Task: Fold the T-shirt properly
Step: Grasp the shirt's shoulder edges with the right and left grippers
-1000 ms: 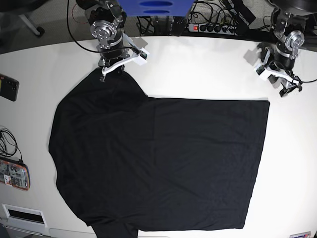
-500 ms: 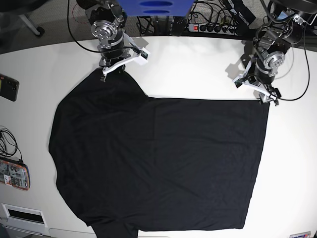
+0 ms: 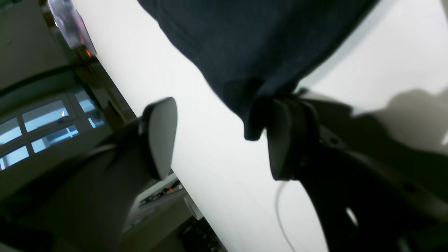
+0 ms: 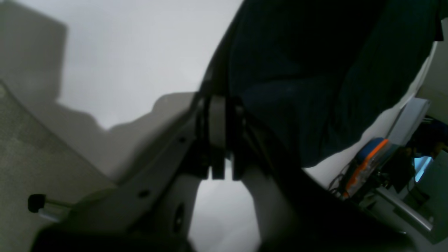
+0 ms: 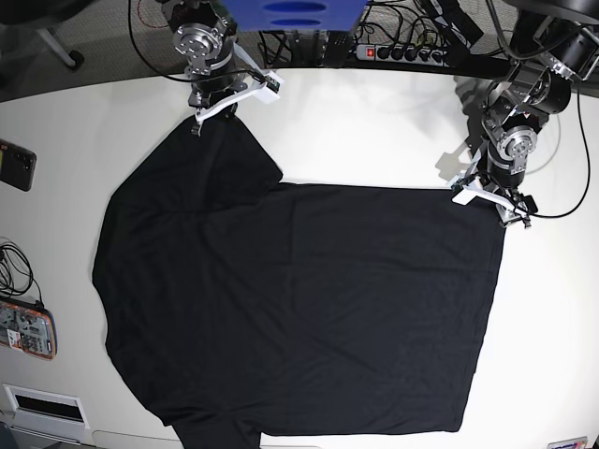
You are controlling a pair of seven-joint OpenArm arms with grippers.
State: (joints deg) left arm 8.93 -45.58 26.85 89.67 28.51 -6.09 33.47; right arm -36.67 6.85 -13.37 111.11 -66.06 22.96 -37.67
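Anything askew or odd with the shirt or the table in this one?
Mostly tidy. The shirt lies flat except for the corner held up by the right claw, and its near edge, by the lower sleeve, runs out of the base view. No spills or damage visible.

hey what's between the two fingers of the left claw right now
In the left wrist view the left claw stands open. Between its fingers lies bare white table; the T-shirt corner hangs against one finger, not clamped.

1. Bare white table point(image 5: 374, 131) between the two arms, along the far edge: open to pass.
2. Power strip point(image 5: 404, 52) and cables behind that edge: blocked.
3. Orange-and-blue device point(image 5: 26, 329) and dark phone point(image 5: 17, 165) crowding the table's edge beside the T-shirt point(image 5: 299, 309).
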